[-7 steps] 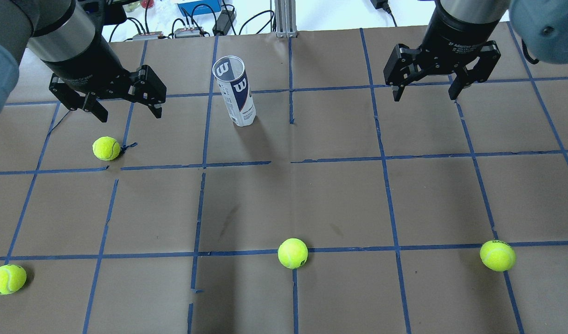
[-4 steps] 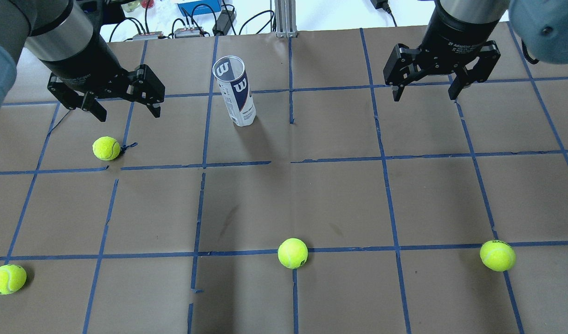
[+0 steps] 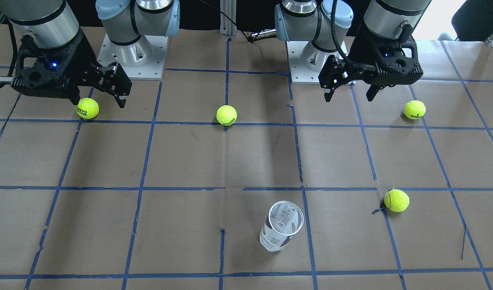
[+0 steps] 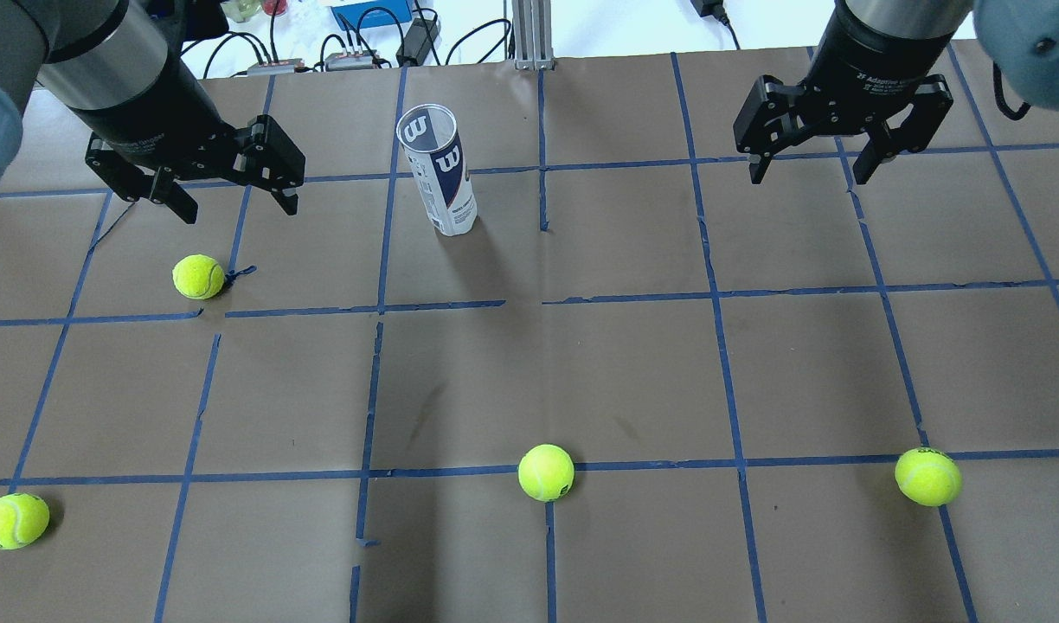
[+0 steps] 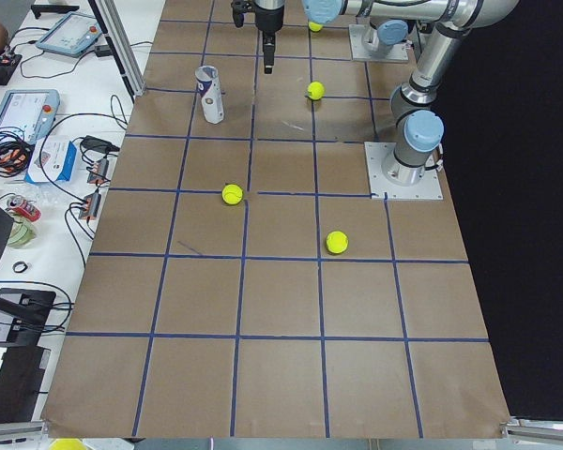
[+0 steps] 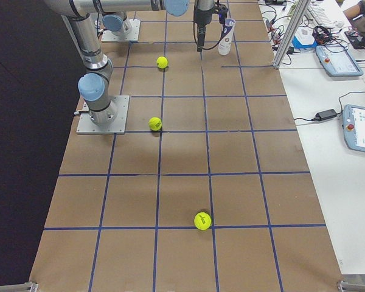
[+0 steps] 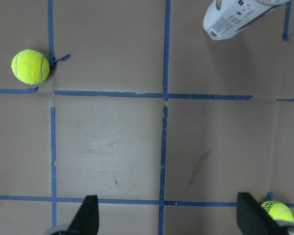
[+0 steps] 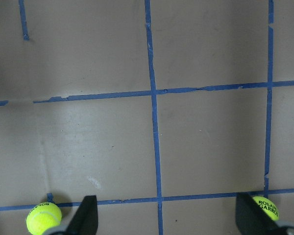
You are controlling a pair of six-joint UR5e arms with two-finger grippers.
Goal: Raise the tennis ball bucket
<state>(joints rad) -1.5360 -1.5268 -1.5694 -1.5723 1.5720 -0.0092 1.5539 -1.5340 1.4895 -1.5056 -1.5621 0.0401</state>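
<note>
The black two-finger right gripper [image 4: 808, 177] has slid a little toward the overhead view's right edge since the earlier frames. It stays above the far row of squares. The black two-finger left gripper [image 4: 240, 212] has barely moved, and nothing on the table has shifted. Both grippers hang above the surface with their fingers spread wide and nothing between them (each wrist view shows only bare paper between its fingertips). The clear plastic cylindrical tennis ball bucket [image 4: 443, 177], with a white and navy label bearing a white "W", stands upright and open-topped on the brown paper-covered table [image 4: 633, 372]. It is in the far row between the two grippers, nearer the left one and apart from both. One round yellow-green tennis ball [image 4: 198, 277] lies near the left gripper, beside a crossing of the blue tape lines [image 4: 460, 305]. Three more tennis balls [image 4: 546, 472] lie along the near row, well apart from the bucket.
</note>
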